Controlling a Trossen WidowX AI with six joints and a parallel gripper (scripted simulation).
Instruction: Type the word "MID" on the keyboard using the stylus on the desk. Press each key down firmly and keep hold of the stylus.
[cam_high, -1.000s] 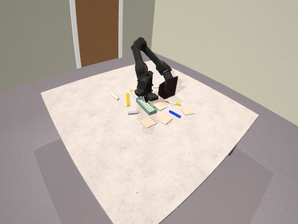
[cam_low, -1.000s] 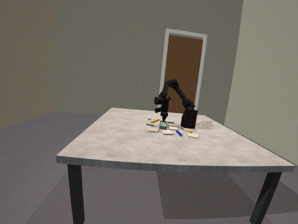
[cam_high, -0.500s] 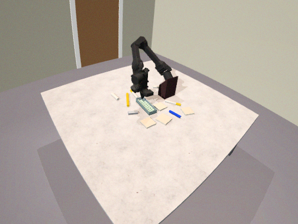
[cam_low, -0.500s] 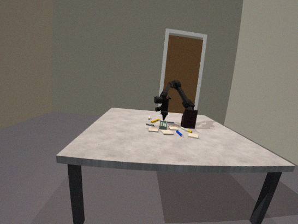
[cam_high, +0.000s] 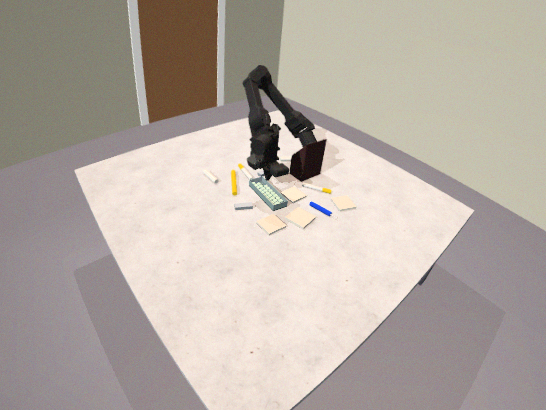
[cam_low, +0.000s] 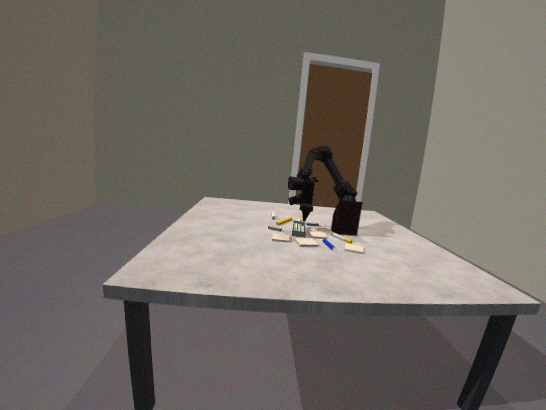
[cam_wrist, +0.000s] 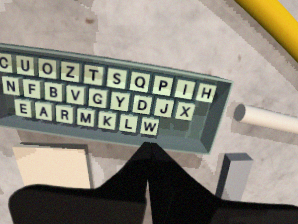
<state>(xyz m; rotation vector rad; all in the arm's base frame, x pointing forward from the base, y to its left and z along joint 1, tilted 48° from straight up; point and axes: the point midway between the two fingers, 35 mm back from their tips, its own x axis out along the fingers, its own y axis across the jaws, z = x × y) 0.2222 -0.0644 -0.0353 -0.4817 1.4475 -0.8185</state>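
Table: broad, pale mottled top (cam_high: 250, 300) (cam_low: 300, 270) (cam_wrist: 140, 30).
Room: grey-green wall (cam_high: 65, 65) (cam_low: 200, 100), brown door (cam_high: 177, 60) (cam_low: 336, 130) in a white frame.
Keyboard: teal tray-shaped keyboard (cam_high: 268, 194) (cam_low: 299, 229) (cam_wrist: 95, 97) on the table, pale square keys, black letters in three rows.
My gripper (cam_high: 268, 176) (cam_low: 305, 219) (cam_wrist: 149, 148): black fingertips together, holding nothing, near W.
Stylus: among the scattered sticks, I can't tell which.
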